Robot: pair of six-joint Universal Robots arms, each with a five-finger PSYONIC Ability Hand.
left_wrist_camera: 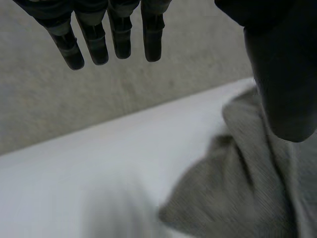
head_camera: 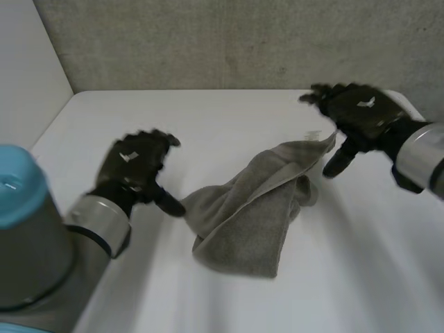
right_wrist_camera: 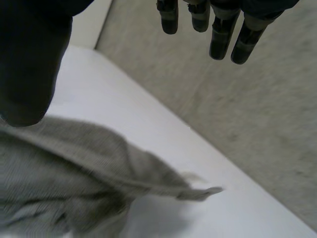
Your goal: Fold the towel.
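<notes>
No readable text, label, brand, number or sign anywhere.

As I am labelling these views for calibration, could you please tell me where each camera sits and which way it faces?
Head view: between and behind the arms, looking down at the white table; shows both arms, left robot hand, right robot hand and crumpled grey terry towel.
Left wrist view: on the left wrist, looking along the left robot hand toward the towel.
Right wrist view: on the right wrist, looking along the right robot hand toward the towel.
Shared: all three show towel and table.
</notes>
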